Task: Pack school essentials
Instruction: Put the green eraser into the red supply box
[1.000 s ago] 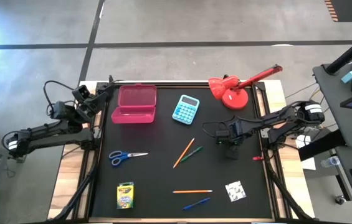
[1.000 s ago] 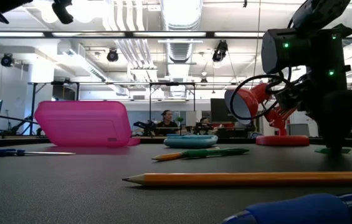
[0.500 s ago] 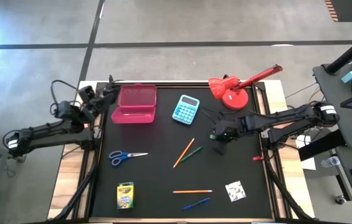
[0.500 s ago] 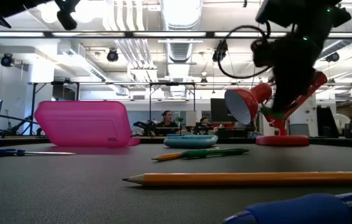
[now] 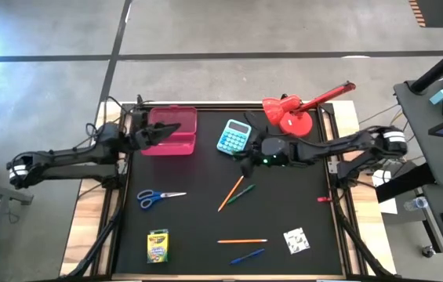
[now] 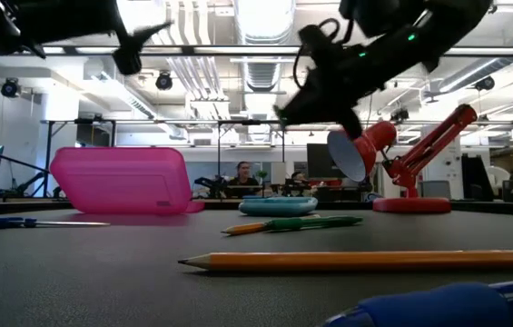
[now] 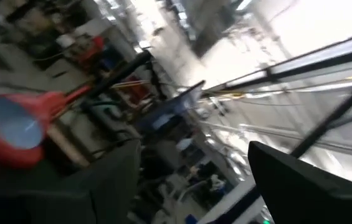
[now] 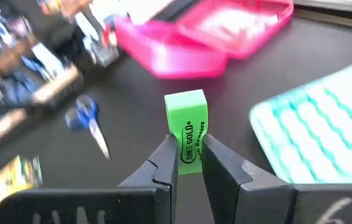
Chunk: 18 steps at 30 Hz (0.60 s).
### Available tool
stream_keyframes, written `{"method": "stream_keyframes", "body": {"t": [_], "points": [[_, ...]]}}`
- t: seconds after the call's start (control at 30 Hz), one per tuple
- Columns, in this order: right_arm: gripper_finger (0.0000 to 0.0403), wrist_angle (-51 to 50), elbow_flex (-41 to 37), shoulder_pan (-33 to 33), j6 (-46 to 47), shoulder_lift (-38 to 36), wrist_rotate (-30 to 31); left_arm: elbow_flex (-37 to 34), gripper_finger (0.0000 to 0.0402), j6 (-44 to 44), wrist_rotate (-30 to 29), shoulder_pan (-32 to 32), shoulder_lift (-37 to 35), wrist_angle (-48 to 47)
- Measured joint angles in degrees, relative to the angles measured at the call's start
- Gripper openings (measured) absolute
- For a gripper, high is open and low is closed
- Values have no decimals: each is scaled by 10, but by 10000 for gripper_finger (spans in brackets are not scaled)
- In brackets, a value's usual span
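From above, the green eraser (image 8: 187,130) pinched in the right end effector (image 5: 249,159) is too small to make out. The low view cuts off the blue pen (image 6: 447,304) and the scissors (image 6: 20,221). The left wrist view is blurred throughout.

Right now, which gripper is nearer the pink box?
Left. The left gripper hangs open right over the pink box; the right gripper, shut on a green eraser, is beside the calculator.

Dark jointed arms, looped black cables
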Motion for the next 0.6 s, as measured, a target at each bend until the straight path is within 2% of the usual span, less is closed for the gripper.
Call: {"method": "stream_keyframes", "body": {"t": [0.1,0.2,0.4,0.6], "points": [[48,118,0,-7,10,49,11,0,280,0,10,0,-5,17],[48,180,25,-10,20,101,12,0,280,2,14,0,-17,29],[48,167,146,-10,-7,207,8,1,280,2,35,0,-26,33],[48,34,274,-21,-49,270,6,0,280,6,51,0,-37,38]]}}
